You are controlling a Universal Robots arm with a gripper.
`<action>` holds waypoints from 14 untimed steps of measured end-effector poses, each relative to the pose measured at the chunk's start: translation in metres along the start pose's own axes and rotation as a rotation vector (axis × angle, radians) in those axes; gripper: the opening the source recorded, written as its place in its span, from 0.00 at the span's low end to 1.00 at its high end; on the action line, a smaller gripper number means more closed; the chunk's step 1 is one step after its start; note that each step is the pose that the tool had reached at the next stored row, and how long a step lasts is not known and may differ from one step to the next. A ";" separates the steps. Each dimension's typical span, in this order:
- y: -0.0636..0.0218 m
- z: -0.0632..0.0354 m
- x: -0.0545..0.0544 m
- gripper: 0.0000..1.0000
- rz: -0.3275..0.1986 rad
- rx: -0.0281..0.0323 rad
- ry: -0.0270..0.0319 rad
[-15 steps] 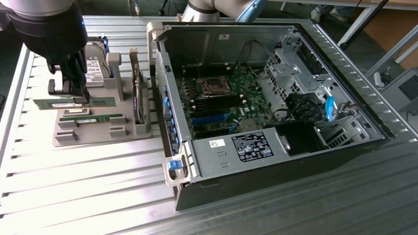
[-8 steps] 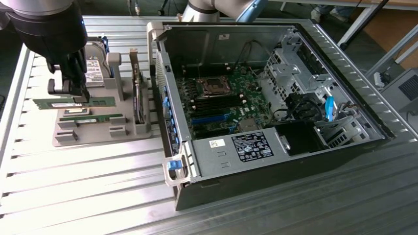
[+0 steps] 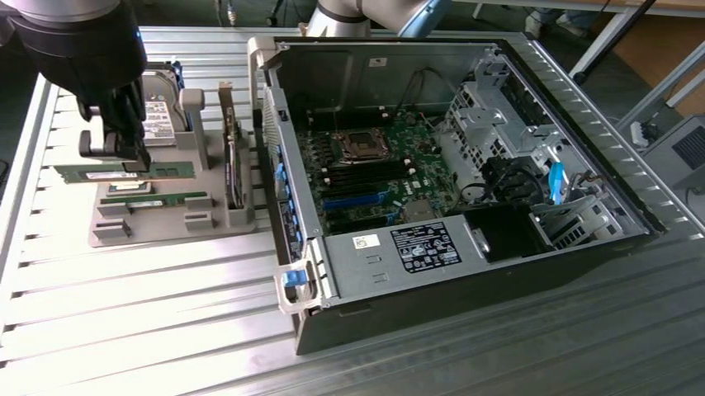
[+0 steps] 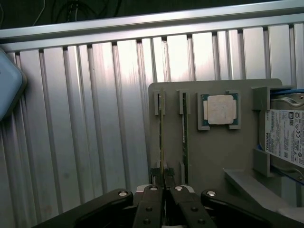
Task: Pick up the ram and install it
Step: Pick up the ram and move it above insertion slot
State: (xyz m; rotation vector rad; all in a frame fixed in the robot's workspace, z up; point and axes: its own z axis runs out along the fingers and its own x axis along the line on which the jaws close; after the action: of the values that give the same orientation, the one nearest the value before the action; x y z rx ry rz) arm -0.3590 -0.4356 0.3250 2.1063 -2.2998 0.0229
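Gripping | gripper [image 4: 164, 179] jaws nearly closed, pinching the ram [image 4: 161, 137] | ram on edge above gray holder [image 4: 213, 156], exterior view's left of computer case [image 3: 463, 272] | risk: thin-edge pinch slips, ram tilts, snags slot or twin stick [image 4: 185, 137]

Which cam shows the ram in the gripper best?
Exterior view: the ram shows broadside, green face and white label, under the gripper. Wrist view has the ram edge-on, a thin line between the fingers.

The arm [image 3: 78, 45] hangs in the upper left of the exterior view, wrist pointing straight down. Its gripper [image 3: 115, 157] sits low, the two dark fingers [image 4: 155, 176] drawn nearly together, pinching the thin upper edge of the ram [image 3: 171, 171].
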 end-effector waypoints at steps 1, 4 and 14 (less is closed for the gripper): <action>0.0000 -0.0002 0.000 0.11 0.000 0.0000 0.0000; 0.0000 -0.0007 0.000 0.11 0.000 0.0000 0.0000; 0.0000 -0.0039 0.000 0.11 0.000 -0.0001 0.0004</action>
State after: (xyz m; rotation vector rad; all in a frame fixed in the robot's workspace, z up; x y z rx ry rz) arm -0.3590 -0.4356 0.3289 2.1061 -2.2996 0.0233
